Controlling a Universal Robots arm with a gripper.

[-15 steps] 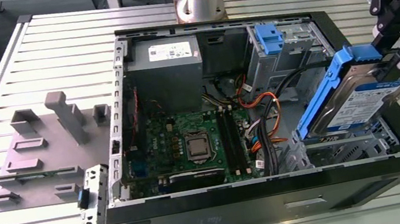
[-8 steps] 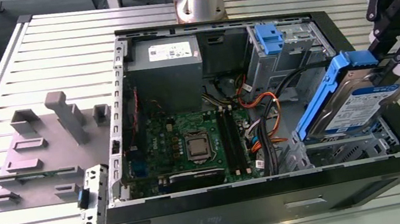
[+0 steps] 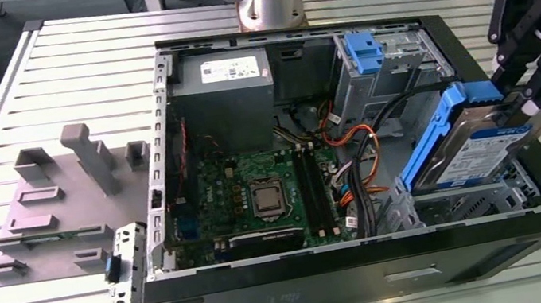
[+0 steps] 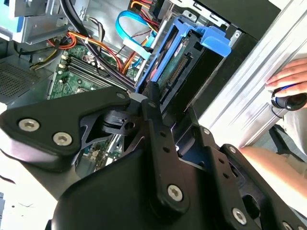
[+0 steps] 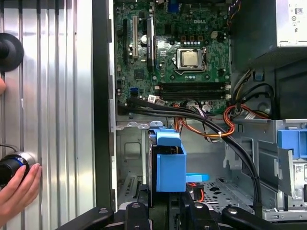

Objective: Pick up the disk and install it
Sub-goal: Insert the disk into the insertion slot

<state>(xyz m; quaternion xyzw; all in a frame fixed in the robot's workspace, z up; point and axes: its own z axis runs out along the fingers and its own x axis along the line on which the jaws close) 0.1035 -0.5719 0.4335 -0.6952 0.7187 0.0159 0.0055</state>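
The disk point(image 3: 480, 151) is a flat silver metal drive with a blue-and-white label and a blue plastic bracket along its edges. It hangs tilted, its lower end inside the open black computer case point(image 3: 373, 261), at the metal drive bay point(image 3: 471, 200) on the exterior view's right. The black gripper point(image 3: 521, 107) is clamped on its upper end. The case holds a green motherboard point(image 3: 255, 194), a grey power supply point(image 3: 223, 86) and orange and black cables point(image 3: 352, 139). A person's hand point(image 5: 17, 189) lies on the slatted metal table point(image 3: 74, 60) beside the case.
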